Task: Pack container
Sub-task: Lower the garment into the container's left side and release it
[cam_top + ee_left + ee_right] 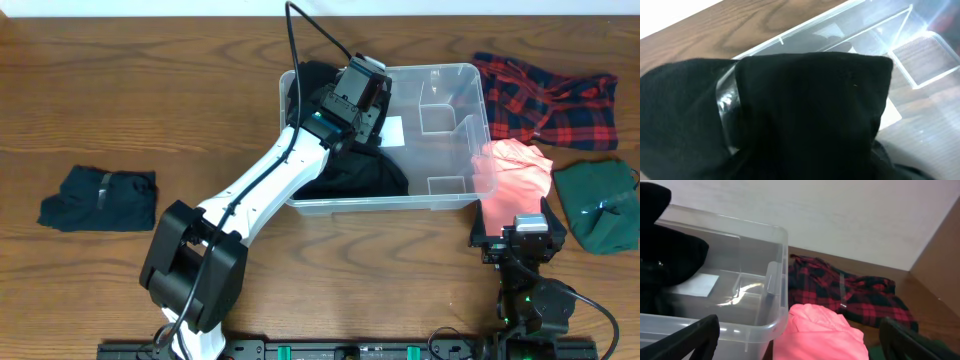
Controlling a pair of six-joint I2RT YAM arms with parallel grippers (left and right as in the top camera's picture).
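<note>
Wooden bench (150, 100) carries your clear container (430, 67) toward its far side. Your left end effector (362, 85) sits over black cloth (360, 175) in the container's left half; you cannot tell its opening. Your right end effector (520, 232) gapes wide, gripping nothing, near pink cloth (515, 170).

The left arm (262, 185) has white links, black joints and a black cable (291, 60); the right arm (527, 300) is black with a green light.
</note>
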